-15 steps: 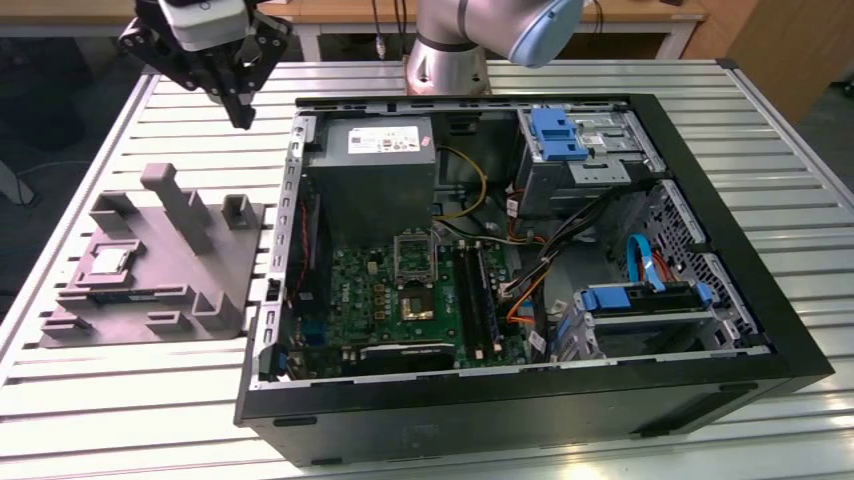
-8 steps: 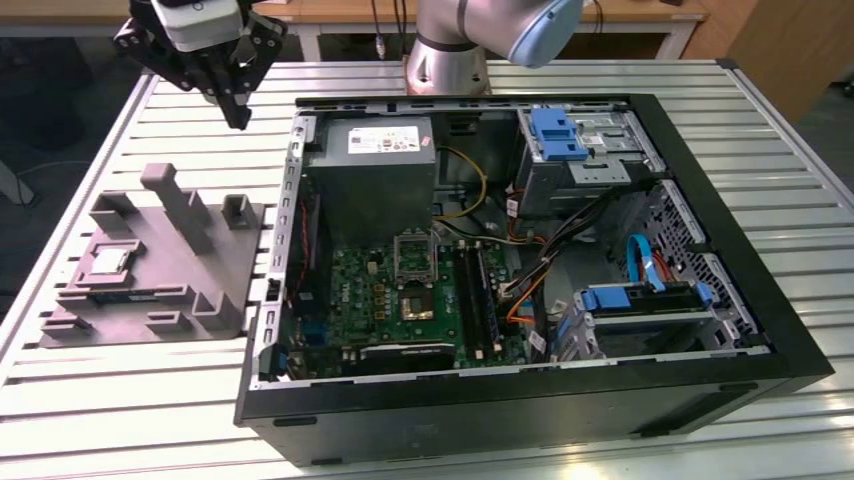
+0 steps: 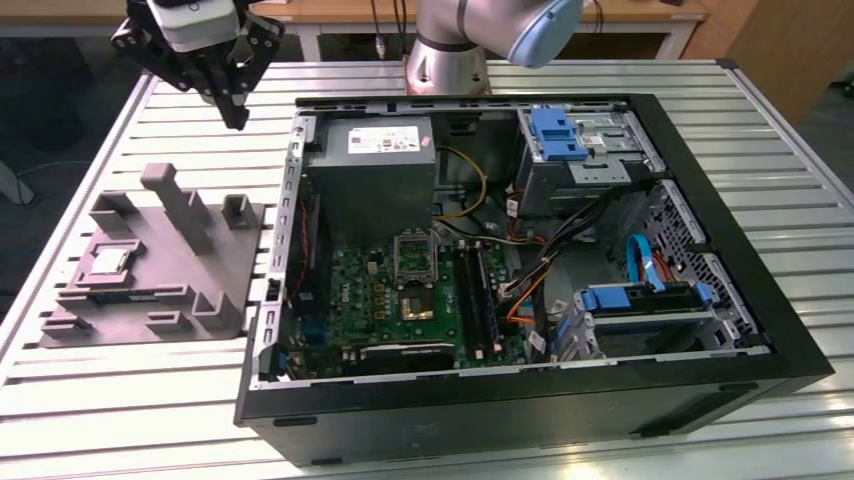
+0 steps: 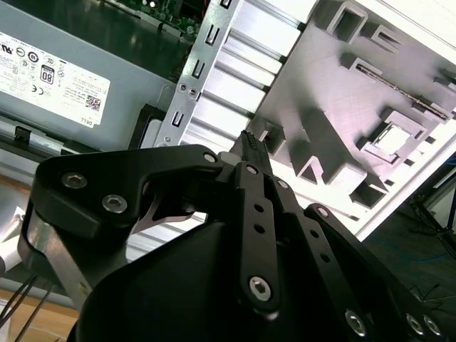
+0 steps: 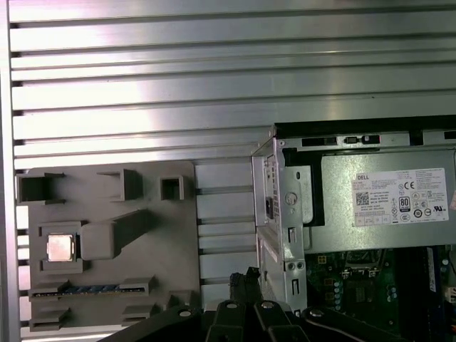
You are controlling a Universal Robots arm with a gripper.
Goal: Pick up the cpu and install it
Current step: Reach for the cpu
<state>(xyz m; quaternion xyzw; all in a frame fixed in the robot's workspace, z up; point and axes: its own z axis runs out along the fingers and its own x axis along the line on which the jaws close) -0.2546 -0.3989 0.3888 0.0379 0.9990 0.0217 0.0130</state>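
The cpu [image 3: 107, 262] is a small pale silvery square lying flat in a recess of the grey moulded tray [image 3: 160, 300], on the exterior view's left. It also shows in the first wrist view [image 5: 60, 247] and the second wrist view [image 4: 388, 140]. My gripper [image 3: 240, 122] hangs high above the table behind the tray, beside the case's back corner. Its black fingers are shut together with nothing between them, as both wrist views show [image 5: 246, 279] [image 4: 249, 139]. The cpu is well away from the gripper. The motherboard's socket [image 3: 414, 255] sits inside the open case.
The open black computer case [image 3: 721, 390] takes up the middle and right of the ribbed metal table [image 3: 134, 410]. Inside are a grey power supply box [image 3: 380, 170], green motherboard [image 3: 367, 300], cables and blue drive brackets [image 3: 638, 297]. Upright posts [image 3: 187, 205] rise from the tray.
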